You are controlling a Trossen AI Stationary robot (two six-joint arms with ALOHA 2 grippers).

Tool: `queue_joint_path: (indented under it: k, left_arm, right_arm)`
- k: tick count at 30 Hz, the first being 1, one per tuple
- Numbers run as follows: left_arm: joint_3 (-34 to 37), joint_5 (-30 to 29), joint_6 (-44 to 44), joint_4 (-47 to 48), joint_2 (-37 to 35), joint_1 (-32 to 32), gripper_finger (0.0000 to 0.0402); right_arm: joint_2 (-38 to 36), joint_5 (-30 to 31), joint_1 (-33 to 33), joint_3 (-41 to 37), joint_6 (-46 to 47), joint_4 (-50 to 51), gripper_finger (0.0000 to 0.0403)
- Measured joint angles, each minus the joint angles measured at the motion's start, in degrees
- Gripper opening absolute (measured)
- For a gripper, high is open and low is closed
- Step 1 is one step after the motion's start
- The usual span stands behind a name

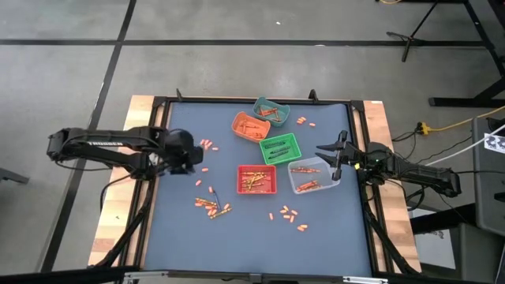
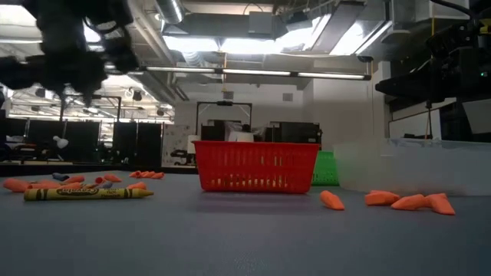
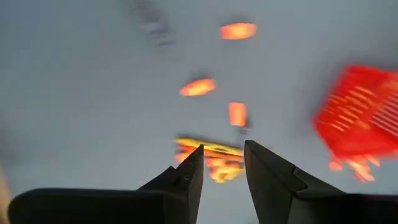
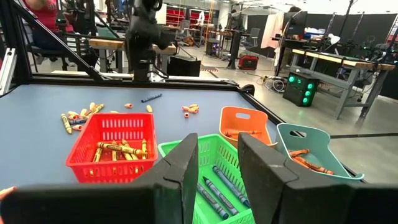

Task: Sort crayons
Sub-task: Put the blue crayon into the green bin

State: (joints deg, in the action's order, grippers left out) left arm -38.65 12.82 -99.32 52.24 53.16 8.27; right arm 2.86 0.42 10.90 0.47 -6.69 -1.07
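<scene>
Crayons lie loose on the dark mat in clusters: one near the left arm (image 1: 207,145), a near-left pile (image 1: 213,207) that includes a yellow crayon (image 2: 88,194), a near-middle group (image 1: 289,214) and a few at the far side (image 1: 304,121). More crayons lie in the red bin (image 1: 256,179), green bin (image 4: 214,180), orange bin (image 1: 250,126), teal bin (image 1: 271,110) and clear bin (image 1: 313,175). My left gripper (image 1: 189,162) hangs open and empty above the mat, near its left edge. My right gripper (image 1: 330,158) is open and empty beside the clear bin, pointing over the green bin.
The five bins stand close together at the mat's middle and right. A black frame (image 1: 142,106) borders the mat. Bare mat lies at the near edge and the far left. A person's sleeve (image 4: 46,9) shows in the room beyond the table.
</scene>
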Motion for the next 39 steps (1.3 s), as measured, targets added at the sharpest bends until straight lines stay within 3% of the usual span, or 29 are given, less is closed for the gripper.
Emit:
queue_joint_path:
  k: [9,22,39]
  left_arm:
    - [0.0,-10.1,-8.7,4.2,6.4,-3.4,0.0101]
    - [0.0,-14.6,-11.8,3.2,19.3,-3.4,0.0101]
    - [0.0,-21.3,-13.7,3.2,25.3,-3.4,0.0101]
  right_arm:
    - [0.0,0.0,0.0,0.0,0.0,0.0,0.0113]
    - [0.0,0.0,0.0,0.0,0.0,0.0,0.0113]
    - [0.0,0.0,0.0,0.0,0.0,0.0,0.0113]
